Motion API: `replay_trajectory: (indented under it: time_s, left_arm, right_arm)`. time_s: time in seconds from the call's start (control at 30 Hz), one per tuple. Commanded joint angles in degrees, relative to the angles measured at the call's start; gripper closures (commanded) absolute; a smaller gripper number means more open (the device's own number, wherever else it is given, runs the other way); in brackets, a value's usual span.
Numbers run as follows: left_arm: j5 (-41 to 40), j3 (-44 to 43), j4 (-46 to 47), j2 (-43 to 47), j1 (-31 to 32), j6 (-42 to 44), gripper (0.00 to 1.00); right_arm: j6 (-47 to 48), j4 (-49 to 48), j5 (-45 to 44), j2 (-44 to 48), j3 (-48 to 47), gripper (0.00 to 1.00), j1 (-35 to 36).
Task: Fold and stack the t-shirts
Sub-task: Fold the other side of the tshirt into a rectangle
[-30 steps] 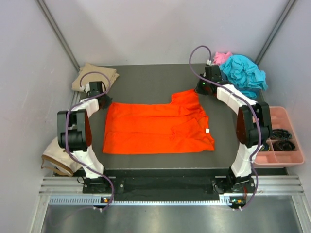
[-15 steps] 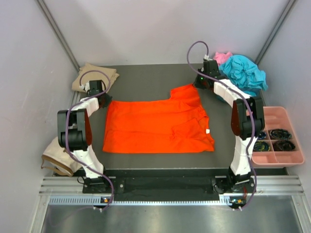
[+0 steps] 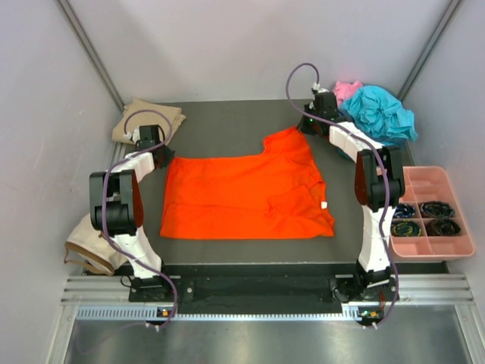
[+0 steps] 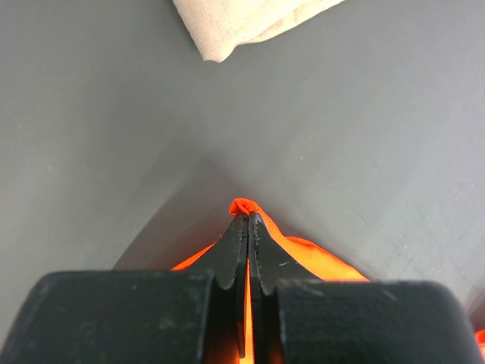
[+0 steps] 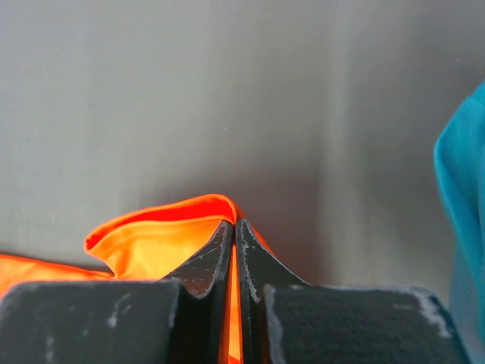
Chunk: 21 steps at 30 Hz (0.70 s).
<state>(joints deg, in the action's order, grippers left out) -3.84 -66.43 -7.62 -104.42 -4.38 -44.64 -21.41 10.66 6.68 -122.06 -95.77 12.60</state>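
A cream cap-like thing lies at the far left, beside the left arm and off the edge of the dark worktop. In the worktop's far left corner sits the tan t-shirt, folded. Just near it, but not touching it, the left fingers are pinched tight on the far left corner of the orange t-shirt, with a small tip of cloth poking out past them. The orange t-shirt lies spread across the middle of the worktop, mostly flat, with folds toward its right side. The right fingers are clamped on its far right corner, where the cloth rises in a small peak. Further right, the teal t-shirts sit in a crumpled heap at the far right corner, with the pink t-shirt against their far side. A pink tray at the right edge holds dark coiled items in its compartments.
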Motion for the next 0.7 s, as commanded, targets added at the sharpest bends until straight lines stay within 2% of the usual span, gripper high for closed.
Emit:
replay_trajectory:
  time_s: [0.0, 0.2, 0.67]
  left_arm:
    - [0.32, -0.36, 1.64, 0.71, -0.28, 0.87, 1.0]
    - [-0.38, 1.57, 1.03, 3.69, -0.71, 1.14, 1.0]
    - [0.76, 8.51, 1.9, 8.53, -2.47, 0.52, 1.0]
  right_arm:
    - [1.54, -4.07, 1.23, 0.85, -3.11, 1.0, -0.47]
    - [1.55, -1.25, -0.87, 4.81, -0.83, 1.0, -0.47]
    - [-2.23, 6.13, -3.95, 16.23, 14.29, 1.0, -0.47]
